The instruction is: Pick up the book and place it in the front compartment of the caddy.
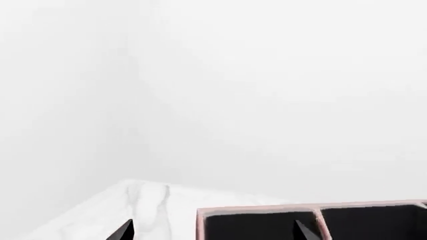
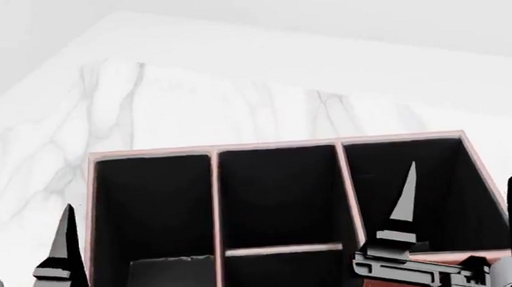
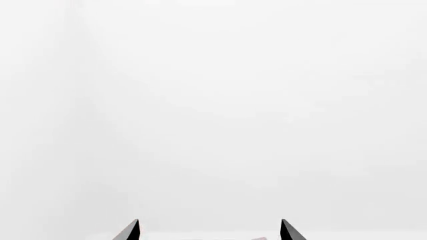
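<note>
I see my right gripper (image 2: 465,201) spread wide, holding nothing, raised over the caddy (image 2: 278,145) at its right section. My left gripper (image 2: 19,235) is also wide apart and empty, by the caddy's left wall. Beyond them the front compartment (image 2: 279,195) looks bare. The book is out of sight. The marble table (image 2: 192,101) reaches to its far edge.

We see the caddy (image 2: 278,145), a reddish-brown box with pale pink rims and black lining, standing upright on the white marble desk (image 2: 192,101), well back from its far edge. Its middle column is parted by a low pinkish cross divider, and the front compartment (image 2: 279,195) lies beyond that divider, open and dark inside. We cannot find the book in any view.
</note>
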{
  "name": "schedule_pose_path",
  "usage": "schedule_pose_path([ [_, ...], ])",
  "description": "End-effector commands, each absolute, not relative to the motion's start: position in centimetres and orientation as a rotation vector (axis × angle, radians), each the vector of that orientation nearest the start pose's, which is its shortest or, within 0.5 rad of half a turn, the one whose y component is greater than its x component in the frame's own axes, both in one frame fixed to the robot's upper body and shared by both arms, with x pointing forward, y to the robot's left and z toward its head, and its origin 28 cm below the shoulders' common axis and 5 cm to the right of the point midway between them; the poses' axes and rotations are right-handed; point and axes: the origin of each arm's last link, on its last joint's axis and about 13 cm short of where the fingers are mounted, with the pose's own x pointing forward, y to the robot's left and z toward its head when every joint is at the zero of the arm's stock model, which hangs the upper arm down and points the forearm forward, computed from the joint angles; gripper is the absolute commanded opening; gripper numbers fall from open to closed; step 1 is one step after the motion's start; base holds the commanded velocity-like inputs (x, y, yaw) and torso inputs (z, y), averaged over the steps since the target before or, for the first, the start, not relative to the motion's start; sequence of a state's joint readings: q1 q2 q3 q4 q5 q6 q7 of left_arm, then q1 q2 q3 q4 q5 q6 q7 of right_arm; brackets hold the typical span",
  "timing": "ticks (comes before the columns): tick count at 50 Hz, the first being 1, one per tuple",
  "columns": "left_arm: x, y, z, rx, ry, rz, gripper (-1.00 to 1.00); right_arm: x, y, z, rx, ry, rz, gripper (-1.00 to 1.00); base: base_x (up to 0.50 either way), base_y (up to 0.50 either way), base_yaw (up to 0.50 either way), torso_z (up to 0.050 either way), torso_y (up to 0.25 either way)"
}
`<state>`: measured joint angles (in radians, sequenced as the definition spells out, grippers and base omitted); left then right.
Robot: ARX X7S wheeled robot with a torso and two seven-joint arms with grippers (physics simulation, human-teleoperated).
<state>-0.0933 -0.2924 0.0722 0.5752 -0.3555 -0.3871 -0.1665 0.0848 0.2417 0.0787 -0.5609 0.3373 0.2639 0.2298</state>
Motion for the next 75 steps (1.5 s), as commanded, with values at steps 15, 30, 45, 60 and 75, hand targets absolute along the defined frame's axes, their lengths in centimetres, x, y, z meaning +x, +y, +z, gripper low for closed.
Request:
schedule_pose_path([
  [15,16.8,21.8,14.7,0.139,0.381,-1.100,1.00,23.1,-17.8,13.5,0.042,-0.337,-0.351,1.00,0.00,0.00,0.00,0.000,0.000],
  [30,17.0,21.9,15.1,0.172,0.418,-1.186,1.00,23.1,-17.9,13.4,0.034,-0.339,-0.355,1.00,0.00,0.00,0.00,0.000,0.000],
  [45,16.8,21.8,14.4,0.196,0.451,-1.282,1.00,23.2,-17.8,13.3,0.029,-0.339,-0.351,1.00,0.00,0.00,0.00,0.000,0.000],
  [60,16.6,21.4,13.6,0.231,0.473,-1.354,1.00,23.2,-17.7,13.3,0.026,-0.340,-0.345,1.00,0.00,0.00,0.00,0.000,0.000],
  [75,17.0,21.3,12.4,0.307,0.507,-1.395,1.00,23.2,-17.7,13.3,0.023,-0.343,-0.338,1.00,0.00,0.00,0.00,0.000,0.000],
])
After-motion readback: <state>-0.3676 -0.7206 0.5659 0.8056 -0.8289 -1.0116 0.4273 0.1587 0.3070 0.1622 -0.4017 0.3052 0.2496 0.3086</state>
